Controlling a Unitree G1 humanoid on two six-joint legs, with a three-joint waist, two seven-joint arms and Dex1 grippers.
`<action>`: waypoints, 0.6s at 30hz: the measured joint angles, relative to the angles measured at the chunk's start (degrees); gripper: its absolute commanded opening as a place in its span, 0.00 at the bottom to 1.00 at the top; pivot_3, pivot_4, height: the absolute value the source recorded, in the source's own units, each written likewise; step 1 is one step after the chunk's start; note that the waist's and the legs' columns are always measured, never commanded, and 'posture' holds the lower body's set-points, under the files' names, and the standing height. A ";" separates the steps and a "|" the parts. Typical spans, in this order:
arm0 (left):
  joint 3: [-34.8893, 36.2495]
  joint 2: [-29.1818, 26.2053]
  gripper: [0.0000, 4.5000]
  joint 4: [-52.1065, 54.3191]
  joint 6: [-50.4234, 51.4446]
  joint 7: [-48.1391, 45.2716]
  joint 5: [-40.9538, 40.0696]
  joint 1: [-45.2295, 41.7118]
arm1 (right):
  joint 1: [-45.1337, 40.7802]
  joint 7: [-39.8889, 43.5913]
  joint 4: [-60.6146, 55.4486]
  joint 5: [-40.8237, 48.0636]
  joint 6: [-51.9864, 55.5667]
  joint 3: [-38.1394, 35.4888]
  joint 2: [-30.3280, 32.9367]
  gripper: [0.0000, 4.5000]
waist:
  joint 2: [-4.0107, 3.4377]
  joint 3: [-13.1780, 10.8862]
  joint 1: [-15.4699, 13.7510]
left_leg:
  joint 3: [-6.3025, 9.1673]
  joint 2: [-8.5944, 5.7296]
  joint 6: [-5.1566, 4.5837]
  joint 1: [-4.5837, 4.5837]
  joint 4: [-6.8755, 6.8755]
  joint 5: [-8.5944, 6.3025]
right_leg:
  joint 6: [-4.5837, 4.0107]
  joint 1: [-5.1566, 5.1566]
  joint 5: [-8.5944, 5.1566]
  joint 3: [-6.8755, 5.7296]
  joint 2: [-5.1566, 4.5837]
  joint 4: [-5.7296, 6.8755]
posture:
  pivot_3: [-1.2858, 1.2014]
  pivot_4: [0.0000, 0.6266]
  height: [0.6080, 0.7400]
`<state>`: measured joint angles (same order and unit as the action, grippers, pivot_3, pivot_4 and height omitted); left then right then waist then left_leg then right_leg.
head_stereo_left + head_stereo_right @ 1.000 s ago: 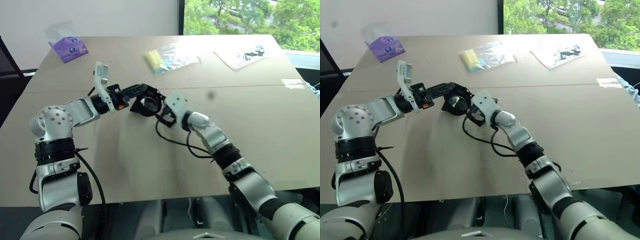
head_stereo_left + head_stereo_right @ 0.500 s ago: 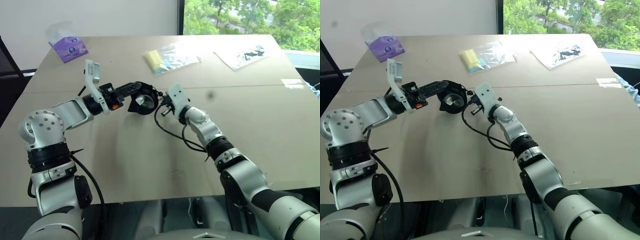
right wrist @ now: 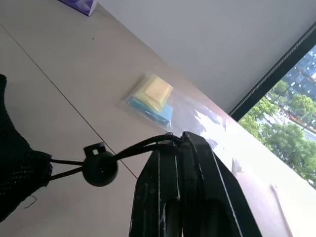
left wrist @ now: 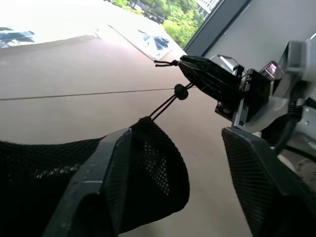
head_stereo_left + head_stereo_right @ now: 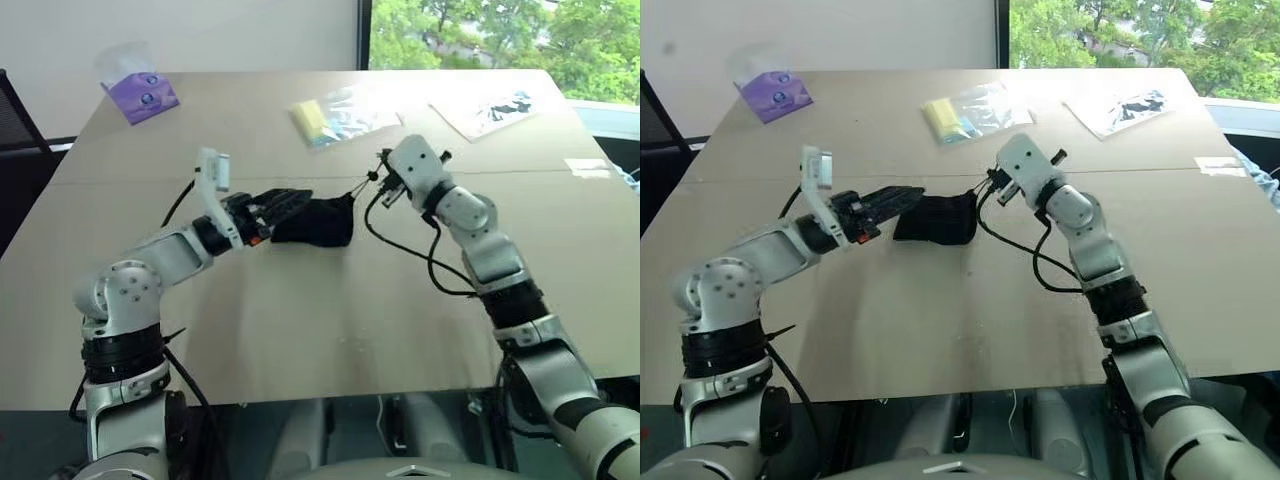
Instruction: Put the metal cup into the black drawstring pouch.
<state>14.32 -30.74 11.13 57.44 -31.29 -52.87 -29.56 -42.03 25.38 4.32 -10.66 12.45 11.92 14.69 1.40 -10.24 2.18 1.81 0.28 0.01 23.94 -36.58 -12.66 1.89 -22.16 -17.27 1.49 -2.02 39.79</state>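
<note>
A: While the black pouch (image 5: 318, 221) hangs between the two arms above the tan surface (image 5: 300, 310), where does each end effector stand?

B: Left end effector (image 5: 283, 205) is at the pouch's closed end. Its two fingers (image 4: 111, 163) stand apart; one lies along the mesh fabric, the other is clear of it. Contact on one side, no pinch.

A: And the right one?

B: Right end effector (image 3: 180, 148) is on the far side of the pouch, a little higher than it. Its fingers are pressed fully together on the thin black cord (image 3: 143, 144). The cord runs taut from the fingertips through a round toggle (image 3: 100, 166) down to the gathered mouth of the pouch.

A: Pouch state?

B: Mouth bunched tight where the cord enters. Body sags rounded. The pouch appears lifted off the surface, though I cannot tell for certain whether its underside touches.

A: Metal cup?

B: Cannot tell where it is. The bulge of the pouch could hide it, but the fabric does not let me confirm.

A: Anything else near the pouch?

B: Well beyond the pouch: a clear bag with yellow and blue contents (image 5: 330, 115). Farther to the pouch's left, a purple packet (image 5: 143, 92) at the surface's corner. Beyond the right end effector, a flat clear sleeve with dark print (image 5: 490, 108).
</note>
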 measured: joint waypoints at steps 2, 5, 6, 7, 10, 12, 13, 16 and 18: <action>-3.26 0.73 0.66 -0.28 -2.27 -1.60 2.10 -3.04 | 0.23 1.93 -6.24 -0.24 4.07 0.28 1.55 0.00 | 0.00 0.00 -0.07 | -0.01 0.00 -0.01 -0.02 0.00 0.00 | 0.00 0.01 0.00 -0.04 0.01 0.01 | 0.52 0.24 1.00; -7.40 1.00 0.66 -1.38 -6.43 -4.28 6.15 -7.74 | 0.29 4.11 -12.51 -0.73 8.61 0.96 3.64 0.00 | 0.00 0.00 -0.14 | -0.05 -0.01 -0.01 -0.02 -0.01 0.00 | 0.00 0.01 0.00 -0.10 0.05 -0.01 | 0.52 0.24 1.00; -8.42 1.04 0.66 -1.93 -7.55 -4.83 7.40 -8.49 | 0.28 4.40 -13.53 -0.81 9.51 0.98 3.91 0.00 | 0.00 0.00 -0.12 | -0.06 -0.02 -0.02 -0.02 0.00 0.00 | 0.00 0.01 0.00 -0.11 0.05 -0.01 | 0.52 0.24 1.00; -9.71 1.14 0.66 -2.82 -9.07 -5.54 9.08 -9.29 | 0.28 4.61 -14.72 -0.90 10.71 0.99 4.21 0.00 | 0.00 0.00 -0.06 | -0.08 -0.01 -0.02 -0.03 -0.01 0.00 | 0.00 0.01 0.00 -0.11 0.06 -0.01 | 0.52 0.24 1.00; -12.95 3.69 0.66 -6.76 -13.10 -7.50 12.77 -12.34 | -0.06 5.42 -17.25 -1.42 13.73 1.18 5.09 0.00 | 0.00 0.00 -0.28 | -0.05 -0.02 -0.03 -0.01 -0.03 0.01 | 0.00 0.01 0.00 -0.18 0.12 -0.01 | 0.52 0.24 1.00; -15.09 4.88 0.66 -8.81 -15.39 -9.65 14.77 -14.10 | -0.36 5.64 -18.75 -1.89 14.98 1.50 5.43 0.00 | -0.01 0.00 -0.29 | -0.06 -0.03 -0.03 0.01 -0.05 0.01 | 0.00 0.01 0.00 -0.17 0.12 -0.02 | 0.52 0.24 1.00; -15.96 5.46 0.66 -9.88 -16.52 -10.81 15.76 -14.84 | -0.52 5.72 -19.42 -2.21 15.52 1.69 5.67 0.00 | -0.01 -0.01 -0.26 | -0.07 -0.03 -0.03 0.01 -0.05 0.01 | 0.00 0.01 0.00 -0.16 0.14 -0.02 | 0.52 0.24 1.00; -17.75 7.21 0.66 -12.74 -18.97 -13.40 17.78 -15.96 | -0.68 6.16 -20.56 -2.47 16.80 1.78 6.25 0.00 | -0.01 0.00 -0.19 | -0.07 -0.03 -0.03 0.01 -0.05 0.01 | 0.00 0.01 0.00 -0.17 0.14 -0.02 | 0.52 0.24 1.00; -19.41 8.16 0.66 -14.74 -20.73 -15.07 19.54 -16.87 | -0.68 6.43 -21.51 -2.55 17.76 1.80 6.63 0.00 | -0.01 -0.01 -0.23 | -0.05 -0.03 -0.03 0.01 -0.05 0.01 | 0.00 0.01 0.00 -0.19 0.19 -0.03 | 0.52 0.24 1.00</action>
<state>-5.09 -22.58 -3.61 36.71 -46.36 -33.33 -46.44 -42.71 31.81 -17.19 -13.22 30.20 13.72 21.32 1.40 -10.25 1.96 1.75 0.24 -0.03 23.95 -36.63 -12.64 1.89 -22.15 -17.27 1.30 -1.83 39.76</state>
